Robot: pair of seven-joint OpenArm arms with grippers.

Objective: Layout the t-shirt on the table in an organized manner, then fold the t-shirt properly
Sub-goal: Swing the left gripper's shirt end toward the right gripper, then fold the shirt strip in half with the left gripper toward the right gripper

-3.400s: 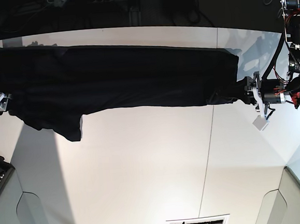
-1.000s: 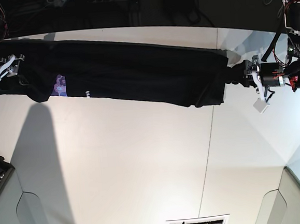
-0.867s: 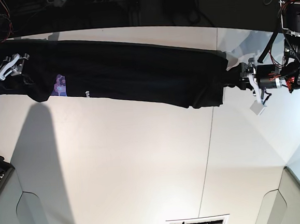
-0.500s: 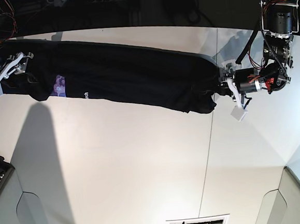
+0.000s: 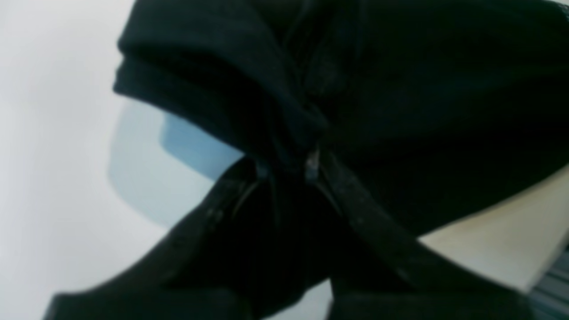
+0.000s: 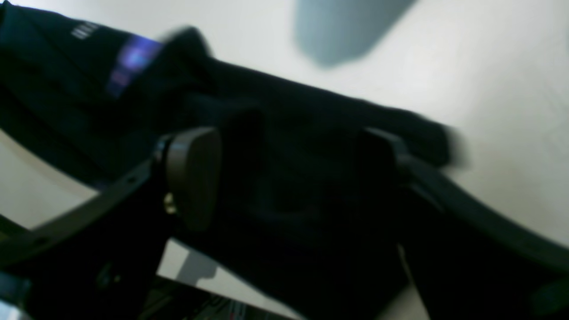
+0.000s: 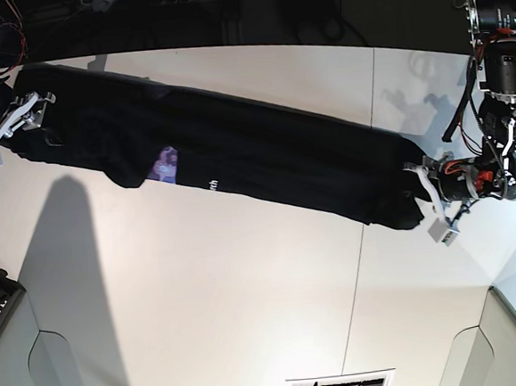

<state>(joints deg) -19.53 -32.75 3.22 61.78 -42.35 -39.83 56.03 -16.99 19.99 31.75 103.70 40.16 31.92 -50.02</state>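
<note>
T-shirt: black, stretched into a long narrow band that runs diagonally across the white bench, from the far corner on the base view's left down to the view's right. One small purple print patch shows near the lower edge of the band, with a scrap of white lettering just beside it. In the right wrist view the same patch appears blurred on the dark cloth.

Left gripper: at the base view's right end of the band, low over the bench. In the left wrist view its fingers are drawn together on a bunched fold of the shirt, with cloth gathered tight between the tips and spilling out above.

Right gripper: at the other end, by the far bench corner. In the right wrist view its fingers stand wide apart with shirt cloth lying behind and between them; no pinch on the fabric can be made out.

Bench: thin dark seam running across it, passing under the shirt near the left gripper.
</note>
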